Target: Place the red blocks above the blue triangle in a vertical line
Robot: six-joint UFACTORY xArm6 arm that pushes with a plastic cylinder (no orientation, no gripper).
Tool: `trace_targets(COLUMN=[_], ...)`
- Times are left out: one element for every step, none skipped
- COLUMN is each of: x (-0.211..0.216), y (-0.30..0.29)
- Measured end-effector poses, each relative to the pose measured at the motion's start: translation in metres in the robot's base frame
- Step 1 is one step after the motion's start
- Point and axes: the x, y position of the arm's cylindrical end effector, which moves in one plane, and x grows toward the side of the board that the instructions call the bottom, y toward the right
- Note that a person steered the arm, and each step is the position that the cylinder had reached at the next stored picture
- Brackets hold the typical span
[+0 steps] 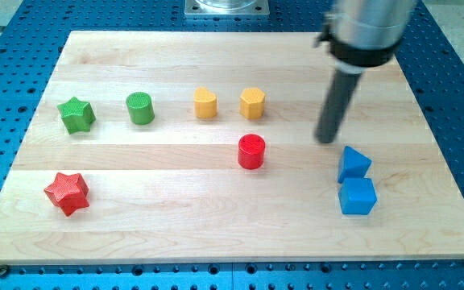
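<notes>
Bright even light, soft shadows, slight blur

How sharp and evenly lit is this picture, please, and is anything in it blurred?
In the camera view the wooden board is evenly and softly lit, with only faint shadows by the red cylinder and red star; the blocks look sharp, while the arm's upper housing at the view's top is blurred, and my tip is slightly soft.
</notes>
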Motion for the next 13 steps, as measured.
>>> trace_targets(x=[0.084, 0.089, 0.037, 0.014, 0.002, -0.021, -0.025, -0.021, -0.021, -0.022, -0.036, 0.032, 0.132], y=[-0.076, -0.126, -0.085, -0.082, -0.095, -0.05, -0.029, 0.003, 0.027, 0.034, -0.044, -0.137, -0.198])
